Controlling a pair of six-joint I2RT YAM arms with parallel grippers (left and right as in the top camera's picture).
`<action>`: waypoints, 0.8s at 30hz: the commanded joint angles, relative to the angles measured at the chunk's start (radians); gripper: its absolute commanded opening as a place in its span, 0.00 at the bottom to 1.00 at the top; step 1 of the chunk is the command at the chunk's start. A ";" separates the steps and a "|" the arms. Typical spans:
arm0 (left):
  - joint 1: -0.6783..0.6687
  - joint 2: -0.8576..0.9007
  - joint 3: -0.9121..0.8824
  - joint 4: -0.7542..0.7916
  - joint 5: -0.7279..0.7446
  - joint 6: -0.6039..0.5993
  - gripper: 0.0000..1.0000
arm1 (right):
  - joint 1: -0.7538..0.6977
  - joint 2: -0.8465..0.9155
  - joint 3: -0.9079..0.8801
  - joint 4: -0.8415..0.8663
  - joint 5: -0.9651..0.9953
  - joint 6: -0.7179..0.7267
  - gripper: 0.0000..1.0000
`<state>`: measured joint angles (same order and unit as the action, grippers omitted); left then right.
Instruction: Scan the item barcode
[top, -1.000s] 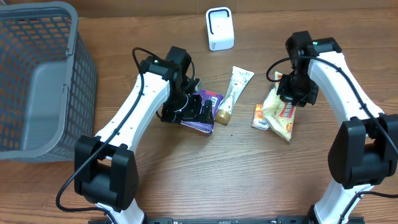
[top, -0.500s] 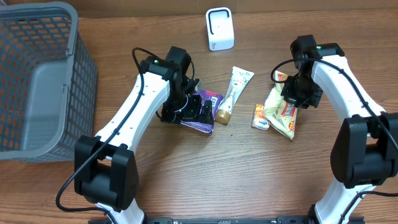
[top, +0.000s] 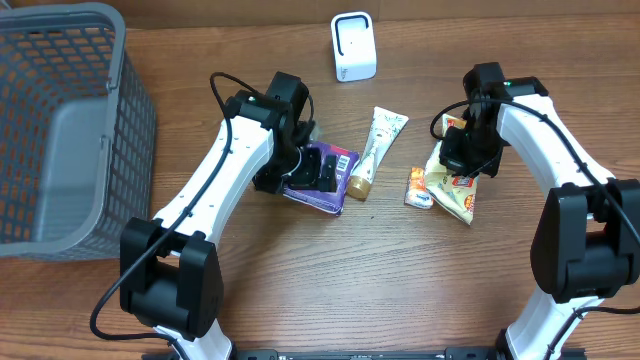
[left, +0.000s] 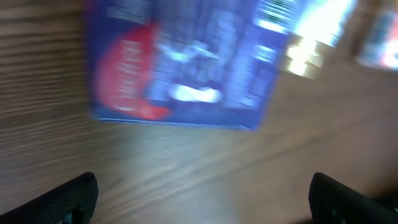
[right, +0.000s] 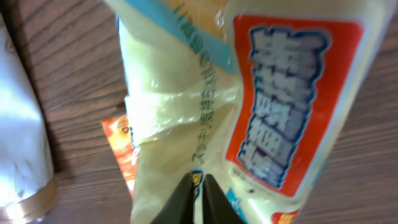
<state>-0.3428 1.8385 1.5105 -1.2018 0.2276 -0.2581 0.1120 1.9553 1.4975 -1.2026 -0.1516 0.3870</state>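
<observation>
open table (top: 400, 290) in front, basket (top: 60, 130) walling the left, scanner (top: 353, 45) at the back, tube (top: 372, 150) between 2 arms

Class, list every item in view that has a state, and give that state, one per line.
left hand, open
right hand, shut
yellow snack bag, lying under right hand
purple box, lying flat
tube, lying flat, capped
orange packet, lying flat
scanner, standing upright
basket, upright

- Reaches the left arm forward, elbow bent, wrist tipped down.
- Holds the left gripper (left: 205, 196) spread wide (only fingertips show at its wrist camera).
- Arches the right arm inward.
- Holds the right gripper (right: 198, 185) closed above the snack packet (right: 180, 112).
</observation>
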 joint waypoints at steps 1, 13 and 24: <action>0.002 0.012 -0.004 0.011 -0.188 -0.126 1.00 | 0.004 -0.018 0.039 -0.032 -0.039 -0.013 0.04; 0.003 0.097 -0.004 0.106 -0.194 -0.248 1.00 | 0.049 -0.028 0.117 0.024 -0.366 -0.159 0.16; 0.010 0.224 -0.004 0.136 -0.205 -0.281 1.00 | 0.189 -0.014 0.038 0.192 -0.088 0.088 0.05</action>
<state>-0.3397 2.0186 1.5108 -1.0542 0.0494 -0.5159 0.2790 1.9503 1.5578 -0.9955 -0.4290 0.3470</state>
